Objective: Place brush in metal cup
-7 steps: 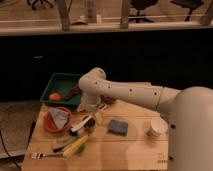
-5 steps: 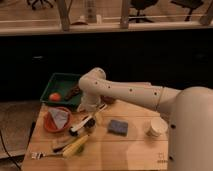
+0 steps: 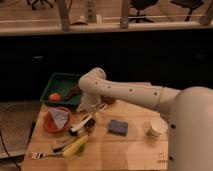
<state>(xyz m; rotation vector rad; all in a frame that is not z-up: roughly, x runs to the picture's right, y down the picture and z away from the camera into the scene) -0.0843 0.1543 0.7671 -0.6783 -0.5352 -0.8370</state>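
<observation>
You had next to no change across the last moment. The white arm kept its pose and the gripper stayed low over the wooden table, so the task stood no further on. The white-handled brush with the dark head still lay flat on the table. Its pale end reached just under the jaws, and the rest ran away from them toward the camera. You could not tell whether the jaws were apart, together, or touching the handle, because the wrist hid them. A small dark object sat against the brush, just in front of the jaws. It might have been the metal cup, though you could not be sure. You would judge the grasp not yet made.
</observation>
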